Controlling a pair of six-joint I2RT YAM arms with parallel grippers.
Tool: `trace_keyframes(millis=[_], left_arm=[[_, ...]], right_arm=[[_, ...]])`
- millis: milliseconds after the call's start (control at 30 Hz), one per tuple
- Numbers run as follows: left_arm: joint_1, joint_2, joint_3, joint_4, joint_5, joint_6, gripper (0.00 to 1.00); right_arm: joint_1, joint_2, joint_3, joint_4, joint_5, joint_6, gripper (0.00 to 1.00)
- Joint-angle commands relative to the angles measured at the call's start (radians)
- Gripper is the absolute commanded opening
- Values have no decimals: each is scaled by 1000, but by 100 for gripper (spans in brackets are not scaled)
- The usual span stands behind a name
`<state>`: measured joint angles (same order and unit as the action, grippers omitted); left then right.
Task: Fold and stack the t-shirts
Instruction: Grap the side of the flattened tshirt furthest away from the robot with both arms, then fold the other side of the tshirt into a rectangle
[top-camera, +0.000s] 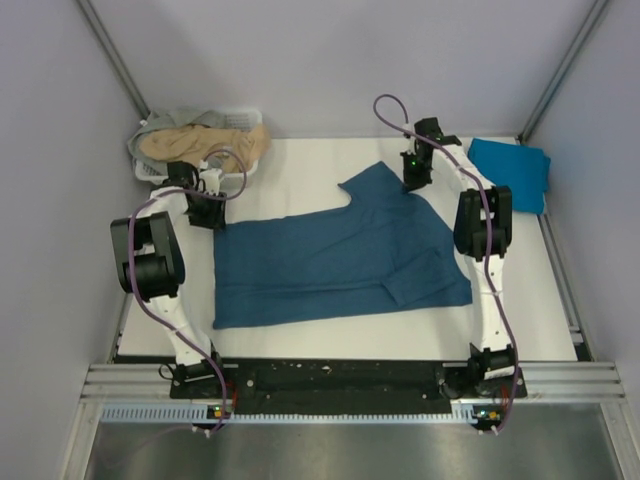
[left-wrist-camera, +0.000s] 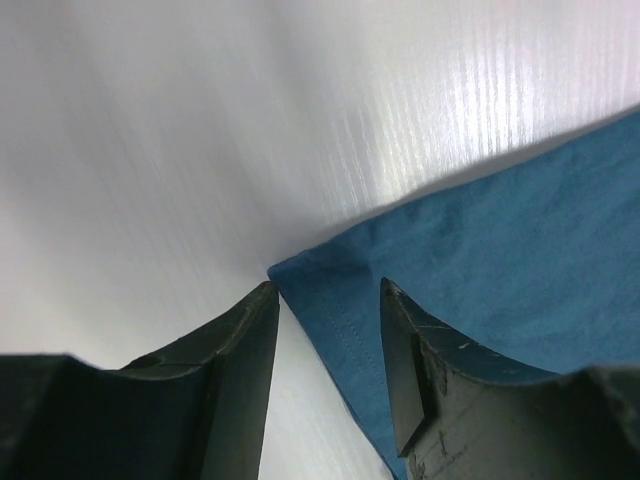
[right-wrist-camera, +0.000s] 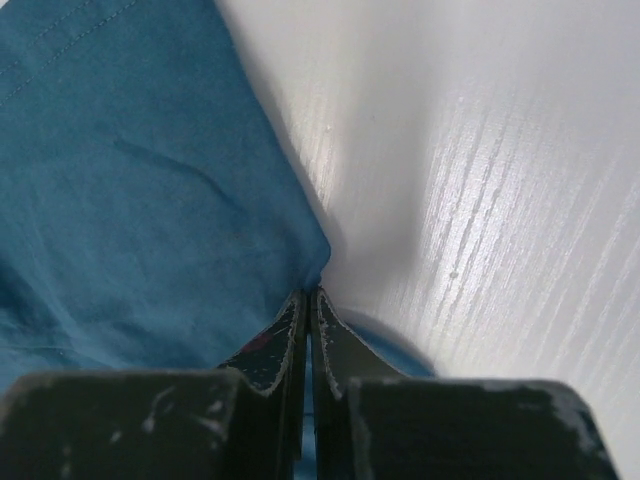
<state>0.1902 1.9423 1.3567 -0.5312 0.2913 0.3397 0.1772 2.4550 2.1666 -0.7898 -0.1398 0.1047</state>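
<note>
A dark teal-blue t-shirt (top-camera: 340, 255) lies spread on the white table, partly folded. My left gripper (top-camera: 207, 215) is open at the shirt's far left corner; in the left wrist view the corner (left-wrist-camera: 300, 275) lies between the spread fingers (left-wrist-camera: 325, 290). My right gripper (top-camera: 414, 180) is shut on the shirt's far right edge; the right wrist view shows the cloth (right-wrist-camera: 150, 200) pinched between the closed fingers (right-wrist-camera: 308, 297). A folded cyan-blue t-shirt (top-camera: 512, 170) lies at the far right. Tan (top-camera: 205, 143) and grey (top-camera: 165, 122) shirts fill the basket.
A white slatted basket (top-camera: 240, 180) stands at the table's far left corner, close behind my left gripper. Grey walls close in the table (top-camera: 330, 335) on three sides. A black rail (top-camera: 330, 378) runs along the near edge.
</note>
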Motion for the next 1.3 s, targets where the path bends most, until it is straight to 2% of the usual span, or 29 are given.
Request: trace_keyframes(millis=[0,300,567,700,733,767,800,1000,1133,1267], left_arm=[[3,-3,56,54,20,2,50],[6,44,111,-30,-20,21,46],[11,106,193,-160,-34,19,47],[12,130,213,-220,-14,27,37],[12,127,210,-220,0,33,29],[12,126,202,-208,20,36,17],[12,116,193,-188,32,36,1],[12,-12,102,-119,127,91,0],[12,-176,-30,-46,135,186,0],[14,-308,-117,-41,126,287,0]], right_arm=[[28,-60,-33,-65,-50,-7,0],[27,-175,-119,-36,-99,-5,0],[28,-260,-200,-3,-107,-7,0],[27,-278,-218,3,-96,-7,0],[27,-281,-220,4,-98,-7,0],[28,-284,-221,4,-101,-5,0],[27,-289,-226,4,-101,-7,0],[27,-408,-332,3,-47,-34,0],[28,-531,-480,3,-24,-62,0],[25,-623,-614,3,-3,-77,0]])
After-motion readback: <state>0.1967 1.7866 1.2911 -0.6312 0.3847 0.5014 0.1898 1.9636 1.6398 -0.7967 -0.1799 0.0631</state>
